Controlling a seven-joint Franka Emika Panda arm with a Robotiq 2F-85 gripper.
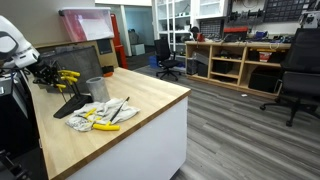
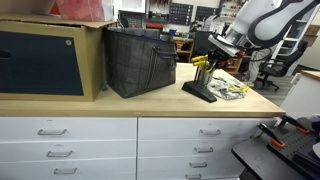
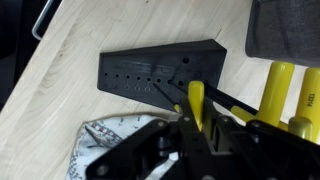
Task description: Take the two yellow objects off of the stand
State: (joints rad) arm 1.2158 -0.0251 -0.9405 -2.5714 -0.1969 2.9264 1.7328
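**Grip.** The pincer (image 3: 197,130) is drawn narrow and clamped on the handle of one yellow object (image 3: 196,97). It grips across the handle, which probably keeps the tool from rotating as it clears its slot.

**Location.** In the wrist view the held object hangs above the stand (image 3: 150,68), and some of the holes that show hold dark tool shafts. The stand rests toward the right end of the surface (image 1: 150,100).

**Adjacent items.** A cloth (image 1: 108,108) to the right of the stand carries yellow-handled tools (image 1: 100,122). Whether the second yellow object is among them cannot be told.

**Markings.** Dark printing on a long yellow handle (image 3: 308,100) at the right is too small to read.
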